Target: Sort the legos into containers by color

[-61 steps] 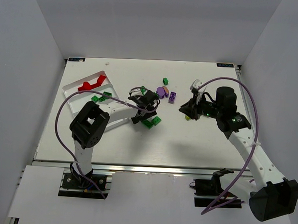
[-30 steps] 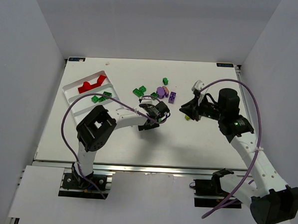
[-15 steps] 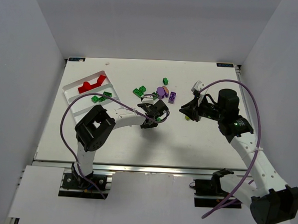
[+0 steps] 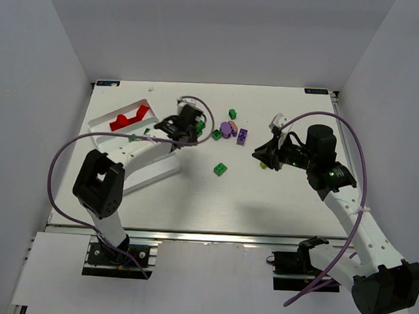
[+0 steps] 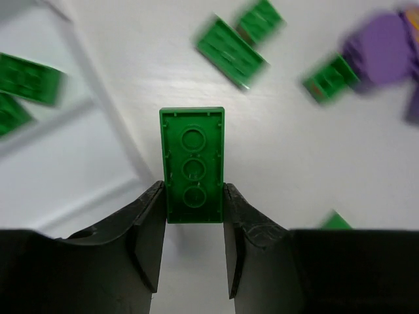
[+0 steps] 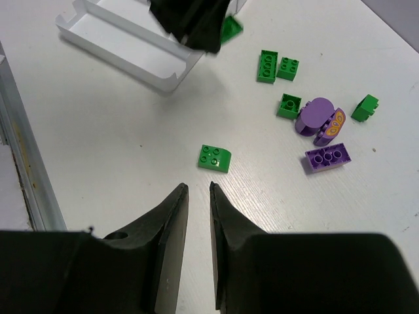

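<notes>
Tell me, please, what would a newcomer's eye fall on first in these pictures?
The left gripper pinches a flat green brick by its long sides, underside toward the wrist camera, above the edge of the white tray. Red bricks lie in the tray's farthest compartment. A loose cluster of bricks, purple and green, sits mid-table, with a lone green brick apart from it, nearer the arms.

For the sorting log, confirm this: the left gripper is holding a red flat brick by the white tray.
Wrong colour. The left wrist view shows the left gripper shut on a green flat brick, not a red one, by the white tray.
</notes>
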Robot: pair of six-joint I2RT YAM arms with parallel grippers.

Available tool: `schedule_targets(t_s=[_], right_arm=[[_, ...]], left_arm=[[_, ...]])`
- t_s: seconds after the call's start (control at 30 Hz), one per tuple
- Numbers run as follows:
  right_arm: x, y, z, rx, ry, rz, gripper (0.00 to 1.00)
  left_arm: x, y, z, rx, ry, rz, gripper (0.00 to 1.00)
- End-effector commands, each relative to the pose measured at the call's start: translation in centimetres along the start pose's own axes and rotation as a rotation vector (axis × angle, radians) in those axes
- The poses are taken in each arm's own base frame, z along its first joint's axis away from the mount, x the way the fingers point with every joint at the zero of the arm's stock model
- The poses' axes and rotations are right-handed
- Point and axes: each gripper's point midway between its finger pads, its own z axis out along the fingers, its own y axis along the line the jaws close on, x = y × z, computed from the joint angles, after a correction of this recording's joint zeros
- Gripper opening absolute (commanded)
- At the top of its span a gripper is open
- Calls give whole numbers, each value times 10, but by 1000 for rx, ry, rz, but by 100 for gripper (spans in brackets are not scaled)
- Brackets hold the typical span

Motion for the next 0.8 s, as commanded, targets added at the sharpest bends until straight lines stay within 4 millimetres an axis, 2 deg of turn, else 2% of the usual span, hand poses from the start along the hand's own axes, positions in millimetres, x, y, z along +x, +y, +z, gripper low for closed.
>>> schedule_targets(t_s=[0.0, 0.03, 0.07, 0.13, 0.17, 0.3, 0.37, 0.5, 0.57, 0.77], right_arm=[[-12, 2, -2, -6, -41, -33, 26], [-12, 3, -2, -7, -43, -34, 26], [-11, 3, -1, -10, -41, -33, 26], [-11, 3, -1, -11, -40, -32, 26], [-11, 3, -1, -10, -39, -30, 26], [-9, 2, 0, -10, -36, -30, 25], [-9, 2, 0, -11, -35, -29, 26], [-8, 2, 1, -10, -33, -28, 26], [-8, 1, 1, -8, -32, -28, 26], [-5, 0, 2, -6, -25, -22, 26]], left_arm=[[-44, 56, 11, -60, -64, 19, 0], [-49, 67, 17, -93, -61, 40, 0], [-55, 88, 23, -140, -56, 27, 0], [-64, 107, 33, -182, -46, 35, 0], [-68, 125, 37, -220, -43, 18, 0], [-77, 162, 47, -279, -34, -13, 0], [-77, 178, 52, -311, -19, -14, 6], [-72, 200, 58, -358, 26, -21, 12], [-69, 210, 60, -374, 36, -20, 20], [-57, 219, 64, -386, 56, -20, 33]])
